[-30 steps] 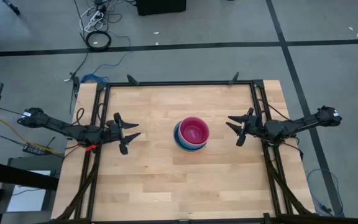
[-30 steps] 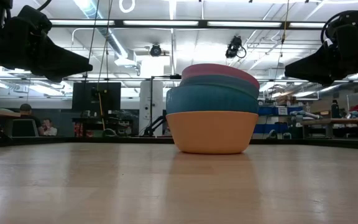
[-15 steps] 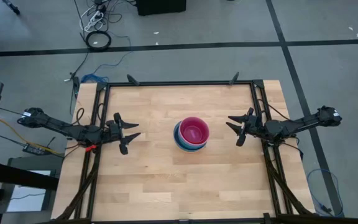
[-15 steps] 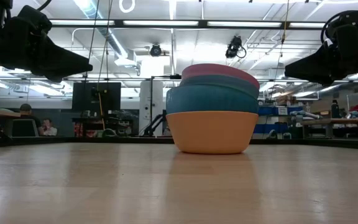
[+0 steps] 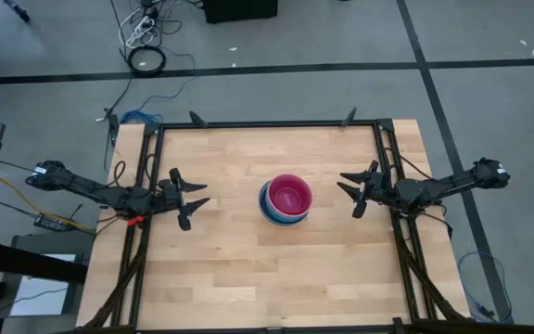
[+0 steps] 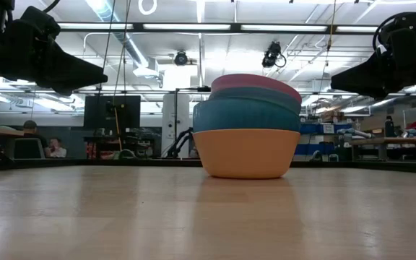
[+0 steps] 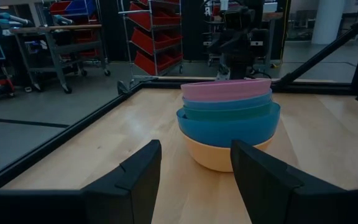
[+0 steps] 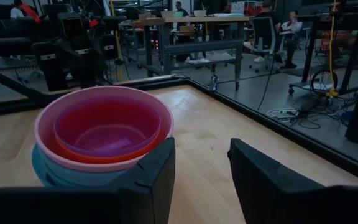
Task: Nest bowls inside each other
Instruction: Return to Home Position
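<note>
The bowls stand in one nested stack on the wooden table's middle. In the low view an orange bowl sits at the bottom, on the table, under blue ones and a pink rim. The right wrist view looks into the pink bowl with a magenta one inside. My left gripper hovers open at the table's left, pointing at the stack. My right gripper hovers open at the table's right, also facing it. Both are well apart from the stack.
A black frame rims the table's far and side edges. Bare wood spreads around the stack. Beyond the table the low view shows workshop benches and a seated person.
</note>
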Controlling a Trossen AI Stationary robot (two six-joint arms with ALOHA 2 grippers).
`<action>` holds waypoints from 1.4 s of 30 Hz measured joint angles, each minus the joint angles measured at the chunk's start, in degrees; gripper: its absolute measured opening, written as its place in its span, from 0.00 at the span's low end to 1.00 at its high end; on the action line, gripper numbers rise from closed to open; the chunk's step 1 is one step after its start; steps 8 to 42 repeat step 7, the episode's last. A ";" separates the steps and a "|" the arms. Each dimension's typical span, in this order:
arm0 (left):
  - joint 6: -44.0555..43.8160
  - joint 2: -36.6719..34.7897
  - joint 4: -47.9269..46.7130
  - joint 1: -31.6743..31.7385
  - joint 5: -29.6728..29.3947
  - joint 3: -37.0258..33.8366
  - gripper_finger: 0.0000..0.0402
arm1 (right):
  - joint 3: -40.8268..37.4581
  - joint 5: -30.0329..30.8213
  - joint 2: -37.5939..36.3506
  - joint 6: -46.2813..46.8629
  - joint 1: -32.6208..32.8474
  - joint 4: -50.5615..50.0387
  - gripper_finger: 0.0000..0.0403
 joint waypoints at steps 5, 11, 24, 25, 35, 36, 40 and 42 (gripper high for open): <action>0.00 0.00 0.00 0.00 0.00 -0.02 0.50 | 0.00 0.00 0.00 0.01 0.00 0.00 0.36; 0.00 0.00 0.00 0.00 0.00 -0.02 0.50 | 0.00 -0.01 0.00 0.01 0.01 0.00 0.36; 0.00 0.00 0.00 0.00 0.00 -0.02 0.50 | 0.00 -0.01 0.00 0.01 0.01 0.00 0.36; 0.00 0.00 0.00 0.00 0.00 -0.02 0.50 | 0.00 -0.01 0.00 0.01 0.01 0.00 0.36; 0.00 0.00 0.00 0.00 0.00 -0.02 0.50 | 0.00 -0.01 0.00 0.01 0.01 0.00 0.36; 0.00 0.00 0.00 0.00 0.00 -0.02 0.50 | 0.00 -0.01 0.00 0.01 0.01 0.00 0.36; 0.00 0.00 0.00 0.00 0.00 -0.02 0.50 | 0.00 -0.01 0.00 0.01 0.01 0.00 0.36; 0.00 0.00 0.00 0.00 0.00 -0.02 0.50 | 0.00 -0.01 0.00 0.01 0.01 0.00 0.36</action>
